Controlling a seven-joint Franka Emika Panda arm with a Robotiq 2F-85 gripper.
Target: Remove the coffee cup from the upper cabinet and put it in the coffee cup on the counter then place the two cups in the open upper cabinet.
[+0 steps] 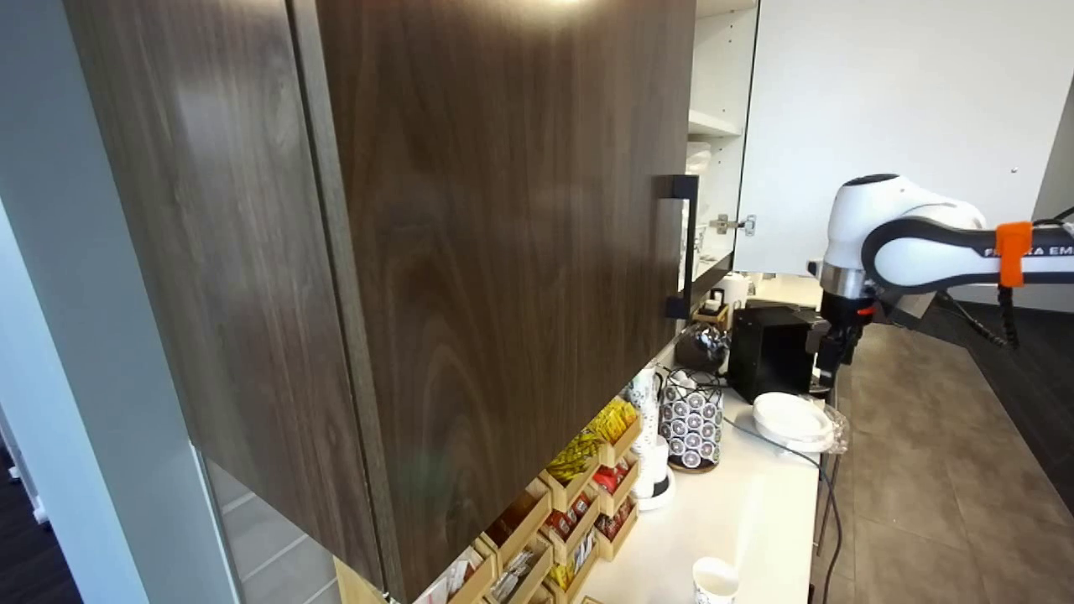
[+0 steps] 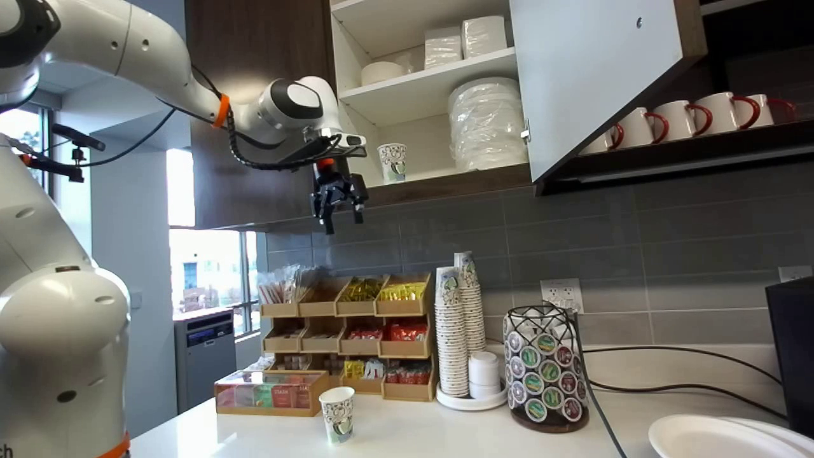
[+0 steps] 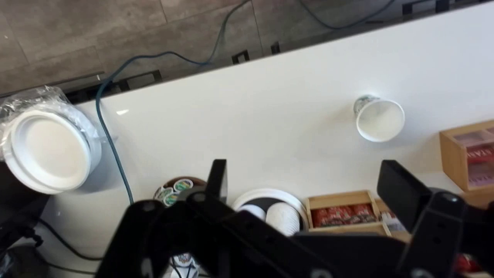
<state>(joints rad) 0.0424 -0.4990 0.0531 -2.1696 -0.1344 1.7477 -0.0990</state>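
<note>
In an exterior view, a patterned white paper cup (image 2: 392,164) stands in the open white-lined cabinet (image 2: 423,137), one o'clock from the black gripper (image 2: 343,221). In the wrist view, empty jaws gape wide, a matching cup (image 3: 380,119) at their two o'clock on the white counter (image 3: 231,116).

Stacked paper cups (image 2: 452,343), coffee pods (image 2: 549,371), a packet organizer (image 2: 360,346) and red-handled mugs (image 2: 672,119) mark an office-style kitchenette.
</note>
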